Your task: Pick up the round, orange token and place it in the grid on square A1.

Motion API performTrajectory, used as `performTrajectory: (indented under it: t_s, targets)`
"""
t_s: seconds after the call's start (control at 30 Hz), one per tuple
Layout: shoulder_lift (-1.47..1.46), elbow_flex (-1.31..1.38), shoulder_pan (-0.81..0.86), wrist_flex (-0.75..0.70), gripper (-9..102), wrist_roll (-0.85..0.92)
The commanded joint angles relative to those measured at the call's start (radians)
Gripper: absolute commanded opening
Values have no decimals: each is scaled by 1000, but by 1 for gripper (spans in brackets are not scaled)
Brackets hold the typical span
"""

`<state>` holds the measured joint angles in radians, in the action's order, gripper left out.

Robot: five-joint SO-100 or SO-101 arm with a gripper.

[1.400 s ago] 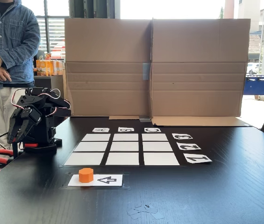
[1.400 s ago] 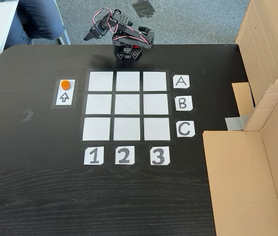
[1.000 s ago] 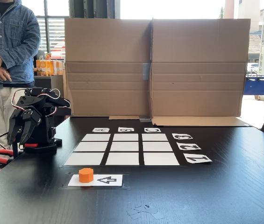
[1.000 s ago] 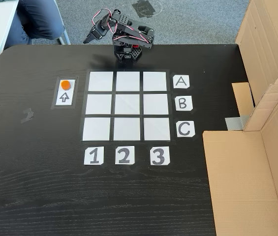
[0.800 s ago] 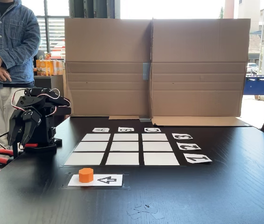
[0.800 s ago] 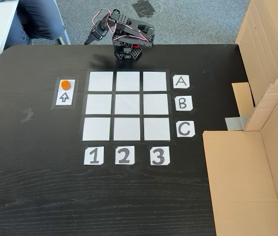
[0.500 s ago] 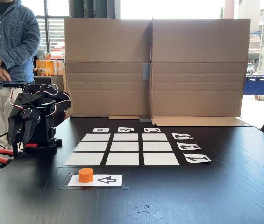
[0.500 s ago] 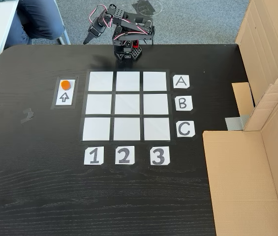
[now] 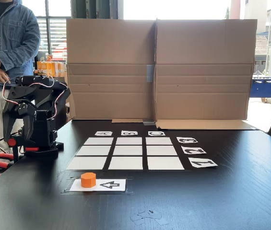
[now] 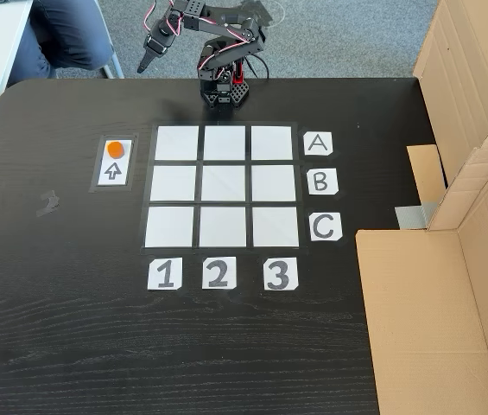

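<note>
Since the earlier frames, the black two-finger gripper has lifted and swung out from the folded arm; its fingers are parted. It hangs off the table's far edge, well apart from the small bright orange hexagonal token. That token sits on the white arrow card, just beside the nine-square white paper grid. Square A1 lies empty. Best approach: descend from above, fingers spread wide, centred over the puck.

The claw is small, but its jaws are apart; the person is cut off by the frame's top edge.
</note>
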<state>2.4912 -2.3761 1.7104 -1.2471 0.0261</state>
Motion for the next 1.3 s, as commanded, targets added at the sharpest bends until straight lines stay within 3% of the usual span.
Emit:
performTrajectory:
  t_s: [0.0,0.43,1.27]
  targets:
    - [-89,115,-18,-40,29,5]
    - [-520,581,-132,-282,29,-5]
    - [-1066,1115,-488,-290,32,-126]
